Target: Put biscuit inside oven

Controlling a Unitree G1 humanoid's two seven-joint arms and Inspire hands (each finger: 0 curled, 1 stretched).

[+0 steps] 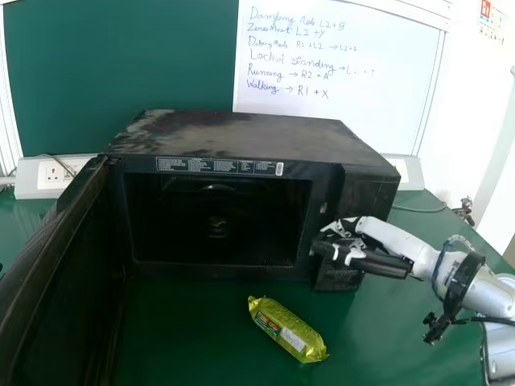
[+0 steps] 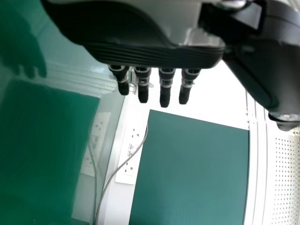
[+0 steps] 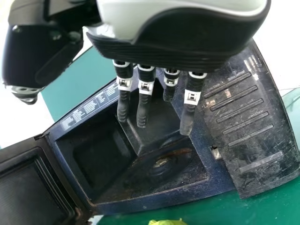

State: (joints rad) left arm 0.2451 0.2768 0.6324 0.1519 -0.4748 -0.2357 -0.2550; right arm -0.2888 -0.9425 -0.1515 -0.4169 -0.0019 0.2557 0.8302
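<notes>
Before the oven (image 1: 241,135) lies the biscuit (image 1: 288,330) (left hand (image 2: 150,54), right hand (image 1: 376,261): fingers straight).

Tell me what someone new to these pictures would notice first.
Probably the big black oven in the middle of the head view, its door swung open on the left. Next, the shiny yellow-green biscuit packet lying on the green table in front of it. The robot's right hand also stands out, at the oven's right front.
</notes>
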